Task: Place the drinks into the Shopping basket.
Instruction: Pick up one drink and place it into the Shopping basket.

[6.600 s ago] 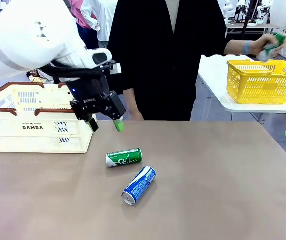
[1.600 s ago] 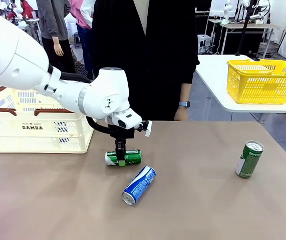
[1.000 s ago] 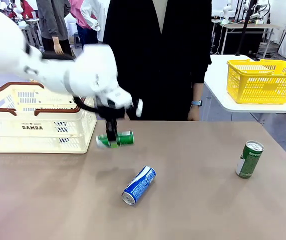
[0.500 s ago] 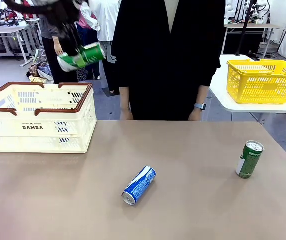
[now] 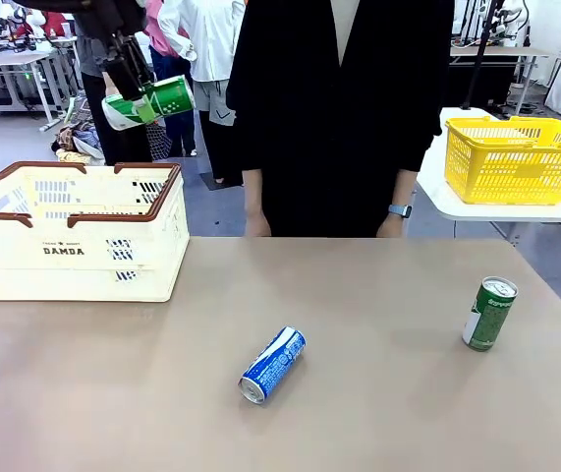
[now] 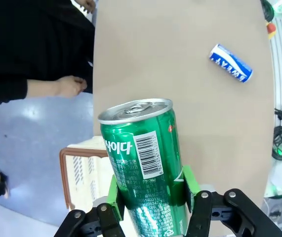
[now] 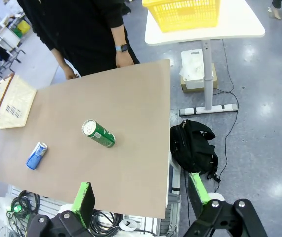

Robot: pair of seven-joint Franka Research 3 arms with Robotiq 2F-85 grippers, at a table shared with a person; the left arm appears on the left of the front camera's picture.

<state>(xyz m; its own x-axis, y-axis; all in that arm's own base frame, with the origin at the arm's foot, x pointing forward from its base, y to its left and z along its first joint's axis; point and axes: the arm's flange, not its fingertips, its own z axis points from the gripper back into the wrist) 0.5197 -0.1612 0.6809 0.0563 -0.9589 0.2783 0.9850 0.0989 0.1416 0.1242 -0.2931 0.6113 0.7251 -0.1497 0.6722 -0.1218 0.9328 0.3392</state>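
left end effector [image 6: 149, 192]: clamped on a green can [image 6: 141, 153], high over the Shopping basket [image 5: 74, 251] at the bench's [image 5: 408, 393] far-left corner
right end effector [image 7: 141, 193]: hung wide open, empty, out by the bench's right edge

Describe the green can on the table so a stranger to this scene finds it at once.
Start at the tan table and go to its right side, nearest the yellow basket. A green can stands there alone. It is upright, silver top up, while the blue can lies on its side mid-table and the second green can is up in the left gripper.
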